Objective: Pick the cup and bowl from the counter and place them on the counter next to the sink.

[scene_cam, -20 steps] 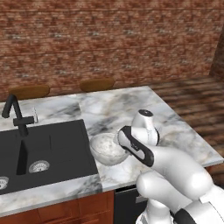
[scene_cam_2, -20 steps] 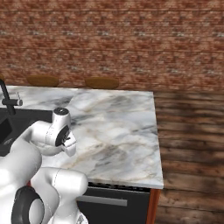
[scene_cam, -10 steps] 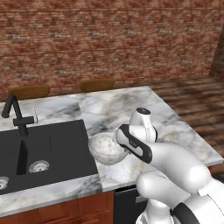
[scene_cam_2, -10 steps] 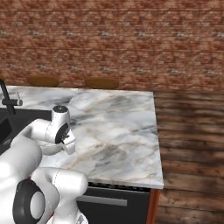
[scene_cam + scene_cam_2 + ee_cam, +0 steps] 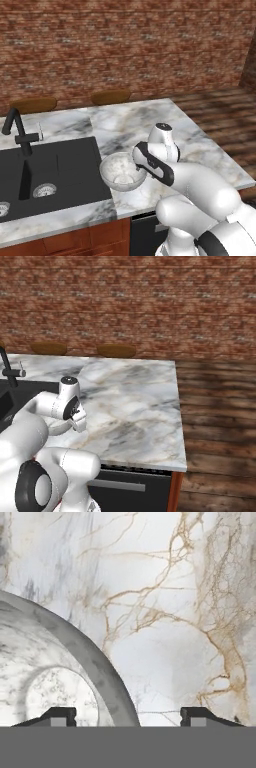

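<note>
The bowl (image 5: pixel 120 172), wide and mottled grey-white, rests on the white marble counter (image 5: pixel 150 120) just right of the black sink (image 5: pixel 50 170). My gripper (image 5: pixel 128 714) hangs over the bowl's right rim, open. In the hand view the bowl (image 5: pixel 50 662) curves up from the lower left. Its rim passes between my two dark fingertips (image 5: pixel 60 714), which stand wide apart and clear of it. The right base view shows the gripper (image 5: pixel 77 421) pointing down at the counter (image 5: pixel 130 401). The cup is out of view.
A black angular faucet (image 5: pixel 17 130) stands at the sink's far left. Two wooden chair backs (image 5: pixel 110 95) rise behind the counter before the brick wall. The counter ends at its right edge (image 5: pixel 180 416) over a wooden floor. A dark appliance front (image 5: pixel 125 486) sits below.
The gripper has opened and let go of the bowl's rim. The bowl stays in place beside the sink, and the arm has barely moved.
</note>
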Robot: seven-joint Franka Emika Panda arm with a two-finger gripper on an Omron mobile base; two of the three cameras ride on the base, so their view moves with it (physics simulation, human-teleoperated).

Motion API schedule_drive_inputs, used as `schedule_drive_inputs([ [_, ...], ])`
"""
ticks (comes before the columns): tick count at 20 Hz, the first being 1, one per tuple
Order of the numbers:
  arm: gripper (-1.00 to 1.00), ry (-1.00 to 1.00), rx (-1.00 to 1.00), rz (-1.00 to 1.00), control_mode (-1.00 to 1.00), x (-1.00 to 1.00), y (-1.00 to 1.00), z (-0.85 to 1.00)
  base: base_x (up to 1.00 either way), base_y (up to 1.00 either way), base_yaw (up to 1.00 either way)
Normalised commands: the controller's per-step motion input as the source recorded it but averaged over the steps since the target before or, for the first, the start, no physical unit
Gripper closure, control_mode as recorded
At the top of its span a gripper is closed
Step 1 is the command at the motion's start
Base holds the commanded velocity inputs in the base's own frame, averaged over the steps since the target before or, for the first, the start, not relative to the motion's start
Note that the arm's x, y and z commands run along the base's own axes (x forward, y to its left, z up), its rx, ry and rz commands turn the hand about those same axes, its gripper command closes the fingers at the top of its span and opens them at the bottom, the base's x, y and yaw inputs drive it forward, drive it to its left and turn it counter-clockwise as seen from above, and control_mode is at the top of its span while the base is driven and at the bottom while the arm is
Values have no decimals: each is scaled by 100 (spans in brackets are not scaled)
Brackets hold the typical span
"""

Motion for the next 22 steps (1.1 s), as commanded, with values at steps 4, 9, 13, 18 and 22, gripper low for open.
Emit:
schedule_drive_inputs([
  [4, -100, 0, 0, 0, -100, 0, 0, 18, 0, 0, 0],
  [9, -100, 1, 0, -1, -100, -2, -7, 35, 0, 0, 0],
  [13, -100, 0, 0, 0, -100, -26, -1, 56, 0, 0, 0],
  [18, -100, -1, 0, 2, -100, -49, 0, 49, 0, 0, 0],
  [22, -100, -2, -1, 13, -100, -66, 0, 28, 0, 0, 0],
])
